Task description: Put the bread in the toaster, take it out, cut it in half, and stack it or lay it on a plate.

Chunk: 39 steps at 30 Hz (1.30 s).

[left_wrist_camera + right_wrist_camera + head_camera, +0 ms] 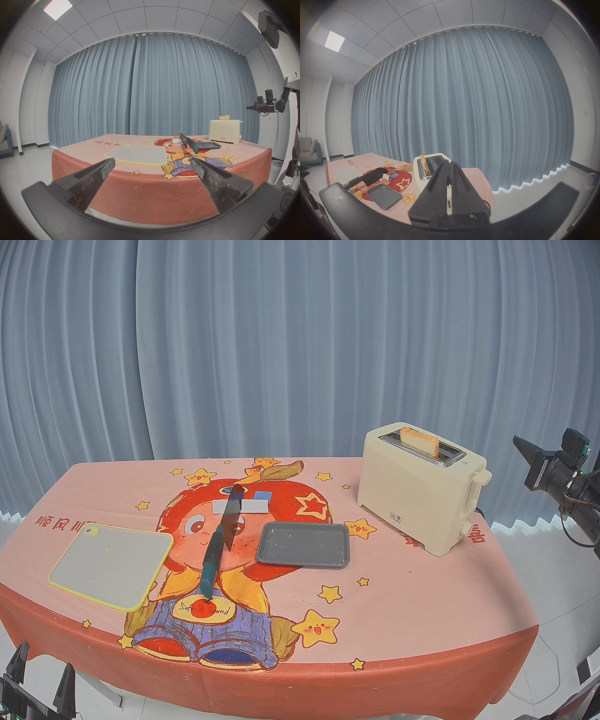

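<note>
a golden slice of toasted bread (419, 442) stands upright in a slot of the cream plastic toaster (419, 502) on the table's right side. the right gripper (450, 165) hangs off to the toaster's right, fingers pressed together on nothing. the left gripper (152, 165) sits low before the table's front left edge, jaws spread wide. a dark grey rectangular plate (304, 544) lies nearer the middle

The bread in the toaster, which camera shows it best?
The head view: the bread stands up out of the toaster, its broad face and top edge plain to see. The left wrist view shows it as a small far-off bit on top; the right wrist view shows it nearly edge-on in the slot.
</note>
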Available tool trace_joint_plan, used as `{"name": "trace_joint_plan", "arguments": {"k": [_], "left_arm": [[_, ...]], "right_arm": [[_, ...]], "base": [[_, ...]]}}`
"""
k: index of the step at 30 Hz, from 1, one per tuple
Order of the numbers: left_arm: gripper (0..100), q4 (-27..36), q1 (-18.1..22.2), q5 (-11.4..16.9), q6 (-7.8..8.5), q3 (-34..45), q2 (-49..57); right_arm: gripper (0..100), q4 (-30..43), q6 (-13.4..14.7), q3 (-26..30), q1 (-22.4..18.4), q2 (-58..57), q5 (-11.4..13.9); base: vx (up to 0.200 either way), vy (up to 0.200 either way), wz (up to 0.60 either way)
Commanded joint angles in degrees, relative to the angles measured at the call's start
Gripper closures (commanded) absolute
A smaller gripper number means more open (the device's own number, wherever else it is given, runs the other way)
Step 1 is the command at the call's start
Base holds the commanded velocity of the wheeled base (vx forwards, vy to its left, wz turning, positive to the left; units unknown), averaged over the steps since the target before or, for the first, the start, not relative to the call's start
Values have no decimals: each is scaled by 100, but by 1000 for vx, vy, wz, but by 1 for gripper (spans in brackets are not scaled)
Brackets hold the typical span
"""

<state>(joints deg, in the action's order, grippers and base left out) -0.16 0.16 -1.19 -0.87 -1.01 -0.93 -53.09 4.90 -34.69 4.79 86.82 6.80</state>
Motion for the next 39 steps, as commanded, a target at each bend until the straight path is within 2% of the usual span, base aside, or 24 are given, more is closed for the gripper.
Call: {"name": "trace_joint_plan", "arguments": {"k": [1, 35, 39], "left_arm": [[0, -2, 2, -4, -1, 101, 31], [0, -2, 2, -4, -1, 101, 31], [0, -2, 2, -4, -1, 101, 31]], "right_arm": [[100, -17, 2, 59, -4, -7, 14], [100, -52, 99, -73, -31, 590, 67], [100, -140, 187, -152, -40, 687, 84]], "base": [[0, 0, 0], [0, 0, 0], [0, 0, 0]]}}
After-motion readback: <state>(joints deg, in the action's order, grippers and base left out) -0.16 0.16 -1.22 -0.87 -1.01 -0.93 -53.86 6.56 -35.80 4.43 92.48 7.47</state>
